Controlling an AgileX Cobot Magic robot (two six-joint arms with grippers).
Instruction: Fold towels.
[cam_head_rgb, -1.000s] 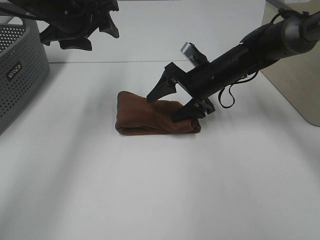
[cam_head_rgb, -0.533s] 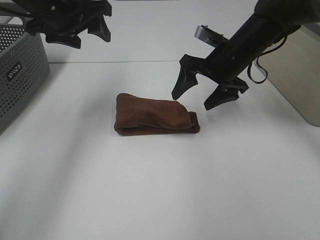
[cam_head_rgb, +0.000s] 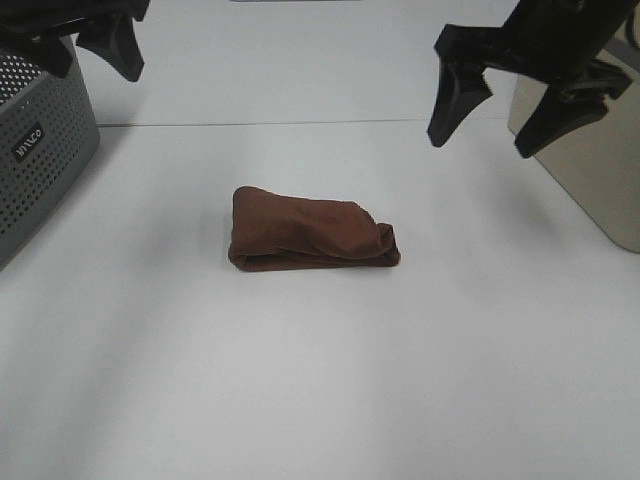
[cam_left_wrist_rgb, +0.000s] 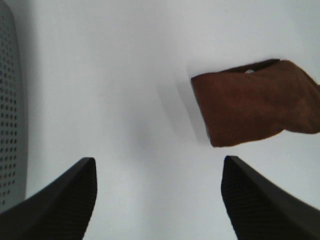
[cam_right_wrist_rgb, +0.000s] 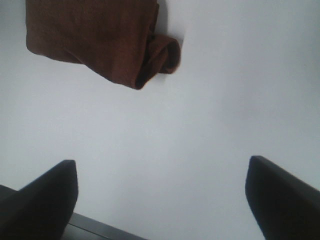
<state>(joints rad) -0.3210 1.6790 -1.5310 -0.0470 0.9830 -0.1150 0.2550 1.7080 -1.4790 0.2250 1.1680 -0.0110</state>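
Note:
The dark brown towel (cam_head_rgb: 310, 243) lies folded into a thick bundle in the middle of the white table (cam_head_rgb: 320, 380), with nothing touching it. My right gripper (cam_head_rgb: 481, 146) hangs open, high above the table and off to the towel's back right. In the right wrist view the towel (cam_right_wrist_rgb: 95, 37) sits well ahead of the open right gripper (cam_right_wrist_rgb: 161, 161). My left gripper (cam_head_rgb: 95, 72) is raised at the far back left, above the basket, and is open and empty. The left wrist view shows the towel (cam_left_wrist_rgb: 255, 102) ahead, off to one side of the left gripper (cam_left_wrist_rgb: 157, 160).
A grey perforated basket (cam_head_rgb: 40, 150) stands at the table's left edge and also shows in the left wrist view (cam_left_wrist_rgb: 10, 100). A beige box-like object (cam_head_rgb: 590, 170) sits at the right edge. Bare white tabletop surrounds the towel.
My right gripper has lifted off the towel's right end and moved up and to the right, still open. The left gripper has drawn back toward the upper left. The towel stayed put.

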